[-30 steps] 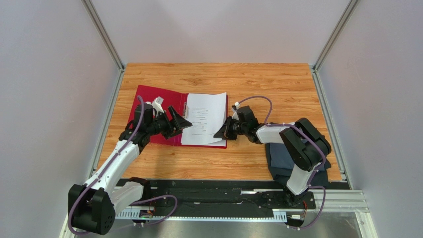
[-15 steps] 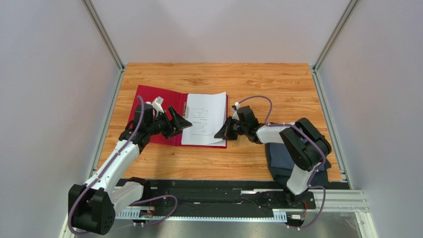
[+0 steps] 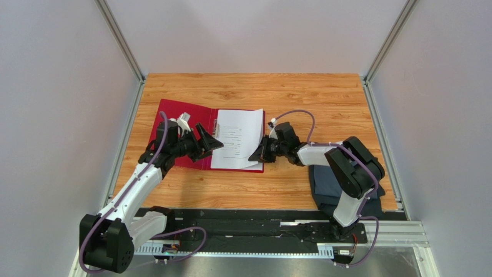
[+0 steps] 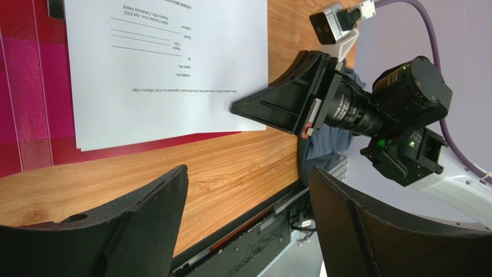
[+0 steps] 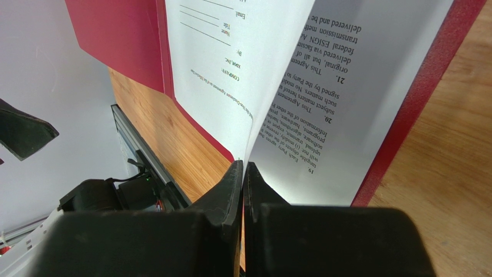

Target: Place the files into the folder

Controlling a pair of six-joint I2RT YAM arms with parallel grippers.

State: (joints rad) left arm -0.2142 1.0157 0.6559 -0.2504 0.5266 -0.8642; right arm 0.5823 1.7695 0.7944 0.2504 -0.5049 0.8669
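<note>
Jaws of the right gripper (image 5: pixel 242 173) are pinching the top sheet of the files (image 5: pixel 219 86) by its right edge; jaws of the left gripper (image 4: pixel 247 176) are standing wide apart, gripping nothing.
The files are lying on the right half of the opened folder (image 3: pixel 173 118), which is sitting toward the left edge of the worktop (image 3: pixel 289 190); the left gripper is hovering over its spine.

Left gripper (image 4: pixel 248 173): fingers spread apart above the table (image 4: pixel 144 158), well back from its near edge. Files (image 4: pixel 167 69): on the red folder (image 4: pixel 26 75). Right gripper (image 4: pixel 238 107): fingers together on the files' corner nearest that edge.
</note>
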